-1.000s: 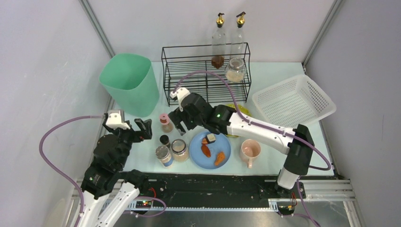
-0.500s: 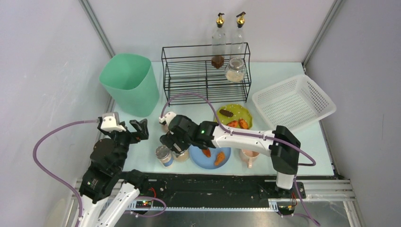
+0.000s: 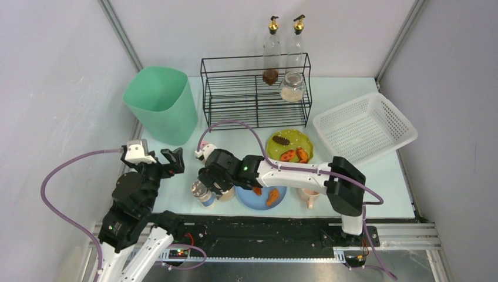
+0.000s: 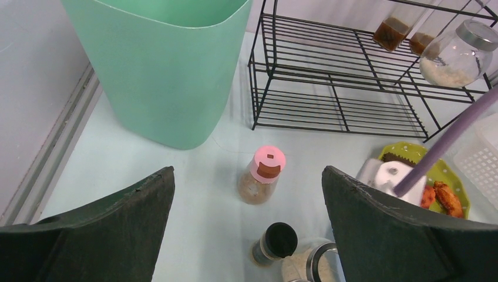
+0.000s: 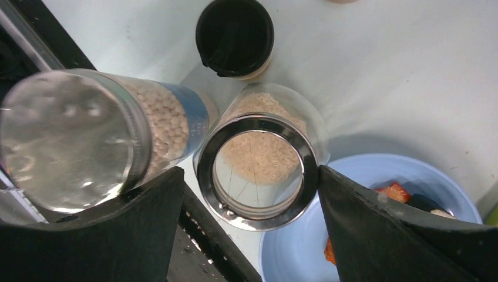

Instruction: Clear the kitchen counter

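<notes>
Since the counter [image 3: 337, 97] under everything is crowded, I'm on a pick step: right gripper [image 5: 249, 197] hangs wide open astride the steel-lidded jar [image 5: 257, 155], left gripper [image 4: 248, 176] open, idle. Next I'd lower and squeeze, avoiding the taller jar [image 5: 88, 141] beside it.

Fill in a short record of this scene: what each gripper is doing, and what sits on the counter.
left gripper: open, empty, hovering over the kitchen counter
right gripper: open, straddling the grain jar
beside jar: taller jar, black-capped shaker
plates: blue plate, green plate, both holding food
containers: green bin, white basket, wire rack
</notes>
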{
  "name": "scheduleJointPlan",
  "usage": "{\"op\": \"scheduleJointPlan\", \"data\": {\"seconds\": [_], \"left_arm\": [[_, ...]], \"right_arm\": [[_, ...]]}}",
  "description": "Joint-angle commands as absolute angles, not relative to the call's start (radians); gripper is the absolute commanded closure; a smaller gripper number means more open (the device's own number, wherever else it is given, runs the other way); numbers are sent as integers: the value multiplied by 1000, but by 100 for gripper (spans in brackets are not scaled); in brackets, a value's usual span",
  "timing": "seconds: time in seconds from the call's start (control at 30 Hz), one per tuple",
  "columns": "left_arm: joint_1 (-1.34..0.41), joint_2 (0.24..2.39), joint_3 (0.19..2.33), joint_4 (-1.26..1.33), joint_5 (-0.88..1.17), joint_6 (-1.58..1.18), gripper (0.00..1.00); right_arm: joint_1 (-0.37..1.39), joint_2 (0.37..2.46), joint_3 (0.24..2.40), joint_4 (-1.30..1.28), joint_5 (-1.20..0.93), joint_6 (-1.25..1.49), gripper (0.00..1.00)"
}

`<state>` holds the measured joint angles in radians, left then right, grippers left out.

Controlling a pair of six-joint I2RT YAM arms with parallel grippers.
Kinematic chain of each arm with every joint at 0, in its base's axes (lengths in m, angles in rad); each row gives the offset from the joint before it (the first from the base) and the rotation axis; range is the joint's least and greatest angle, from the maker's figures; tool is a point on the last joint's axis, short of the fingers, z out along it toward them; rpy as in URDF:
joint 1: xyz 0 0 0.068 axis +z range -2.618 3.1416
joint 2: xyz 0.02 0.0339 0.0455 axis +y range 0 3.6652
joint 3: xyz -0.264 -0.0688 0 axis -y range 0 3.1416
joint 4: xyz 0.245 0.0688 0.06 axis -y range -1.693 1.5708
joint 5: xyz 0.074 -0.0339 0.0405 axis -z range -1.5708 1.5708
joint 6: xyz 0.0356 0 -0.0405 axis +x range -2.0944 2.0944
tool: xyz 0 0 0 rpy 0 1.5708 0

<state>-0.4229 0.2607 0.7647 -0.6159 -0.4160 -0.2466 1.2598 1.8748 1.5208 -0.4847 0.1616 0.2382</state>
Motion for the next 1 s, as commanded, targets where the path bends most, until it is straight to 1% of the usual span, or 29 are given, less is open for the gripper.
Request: {"op": "scheduleJointPlan", "data": {"seconds": [0.0, 0.23, 0.67, 0.8, 0.87, 0.93, 0.97], "left_arm": [[-414, 261, 756, -596, -422, -262, 2], [-415, 264, 755, -596, -416, -261, 2], [-415, 263, 755, -596, -412, -260, 2], [-415, 264, 756, -596, -412, -261, 2], [-415, 263, 755, -595, -411, -261, 2], [-415, 263, 754, -596, -411, -261, 2], [-415, 262, 754, -596, -412, -261, 2]], "right_arm": [[1270, 1925, 1552, -474, 188, 268, 14], [1278, 1944, 1567, -489, 236, 264, 14], [1309, 1928, 1574, -483, 325, 246, 22], [1315, 1913, 1570, -481, 348, 246, 29], [1317, 1903, 1564, -477, 365, 246, 35], [1317, 1890, 1555, -464, 379, 247, 41], [1317, 1884, 1551, -457, 382, 247, 48]]}}
